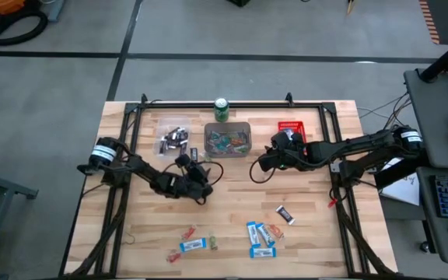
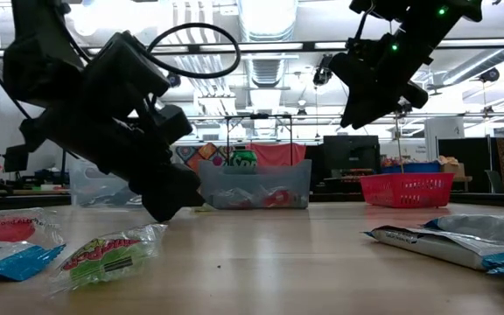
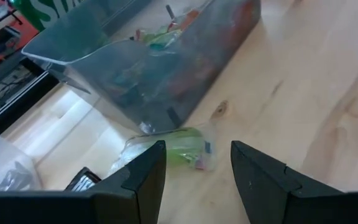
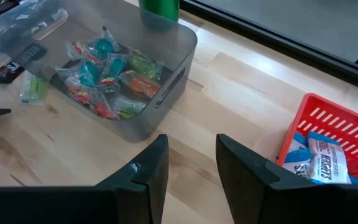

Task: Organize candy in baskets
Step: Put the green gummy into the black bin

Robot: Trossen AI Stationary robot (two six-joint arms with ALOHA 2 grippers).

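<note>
A green wrapped candy (image 3: 173, 149) lies on the table against the near left corner of the grey basket (image 1: 228, 138), which holds several colourful pieces (image 4: 107, 74). My left gripper (image 3: 197, 148) is low over the table, open, its fingertips just short of that candy on either side. The clear basket (image 1: 173, 140) holds dark bars. The red basket (image 4: 334, 140) holds blue-and-white bars (image 4: 319, 162). My right gripper (image 4: 191, 146) hangs open above the table between the grey and red baskets, with nothing in it.
A green can (image 1: 222, 109) stands behind the grey basket. Loose blue-and-white bars (image 1: 261, 237), a dark bar (image 1: 285, 214) and small pieces (image 1: 187, 232) lie near the table's front edge. A dark bar (image 3: 82, 179) lies beside the clear basket. Bare wood stretches across the table's middle.
</note>
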